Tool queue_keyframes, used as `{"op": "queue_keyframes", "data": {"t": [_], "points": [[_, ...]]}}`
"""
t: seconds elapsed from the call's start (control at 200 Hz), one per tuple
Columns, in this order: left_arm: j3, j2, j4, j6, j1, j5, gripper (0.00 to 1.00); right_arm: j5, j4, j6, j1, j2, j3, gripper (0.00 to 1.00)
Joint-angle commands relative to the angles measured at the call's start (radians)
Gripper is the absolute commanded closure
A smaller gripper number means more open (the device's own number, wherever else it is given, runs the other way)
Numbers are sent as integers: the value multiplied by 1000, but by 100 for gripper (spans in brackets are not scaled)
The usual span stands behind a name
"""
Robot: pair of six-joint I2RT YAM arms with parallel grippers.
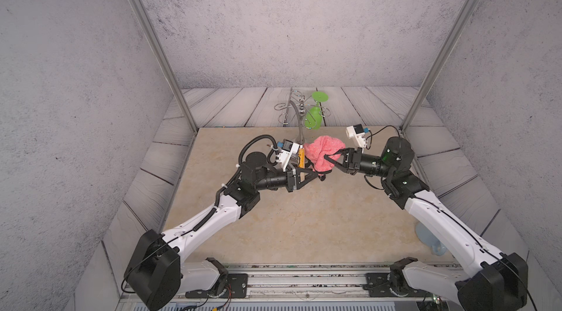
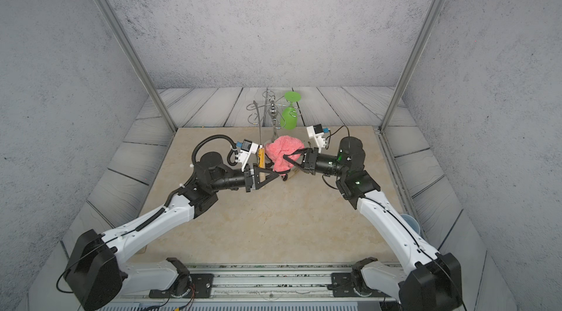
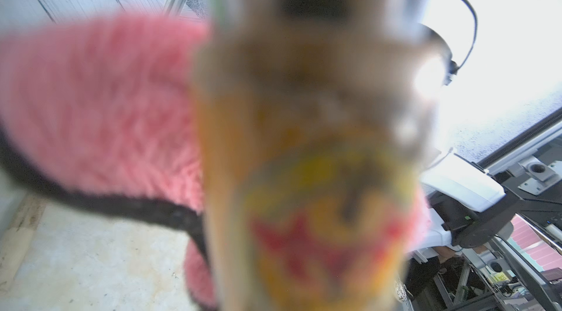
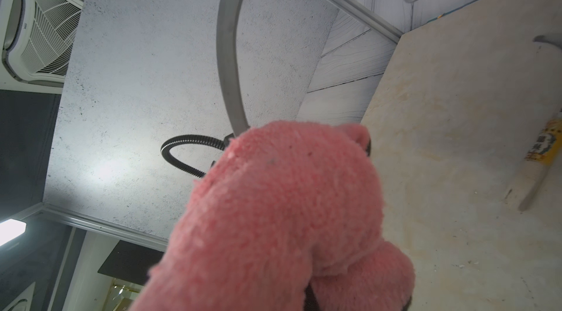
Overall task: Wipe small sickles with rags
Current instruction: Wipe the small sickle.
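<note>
Holding, left: my left gripper (image 1: 316, 175) is clenched on a small sickle (image 1: 301, 157) by its wooden handle, blade upright, near the surface's far edge.
Handling: light and stiff, with a thin edge, so the handle looks like the safe grip.
Middle: the rag (image 1: 323, 150) is soft and bunched against the sickle.
Right: my right gripper (image 1: 328, 159) pinches the rag.
Right wrist only: a second sickle (image 4: 541, 154) lies flat on the surface.

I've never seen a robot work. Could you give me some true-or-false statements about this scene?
The left fingers hold a sickle by its handle. True.
The green goblet hangs upside down on the chrome stand. True.
The sickle's blade points down. False: it points up.
The pink rag hangs on the chrome stand. False: the right fingers hold it, bunched up.
</note>
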Motion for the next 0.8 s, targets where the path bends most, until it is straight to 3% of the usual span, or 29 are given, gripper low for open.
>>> {"op": "queue_keyframes", "data": {"t": [0.0, 0.135, 0.305, 0.41, 0.796], "points": [[-45, -72, 42, -28, -6, 36, 100, -13, -122, -104, -68, 5, 49, 89], [-110, -121, 54, -43, -64, 49, 100, 1, -140, -127, -90, 116, 152, 89], [-154, -128, 74, -38, -120, 33, 100, -34, 90, 50, -90, 265, 242, 89], [-162, -101, 117, -56, -144, 34, 100, -37, 138, 105, -88, 333, 296, 89], [-118, 10, 142, -42, -180, 46, 100, -61, 153, 139, -57, 436, 406, 89]]}}
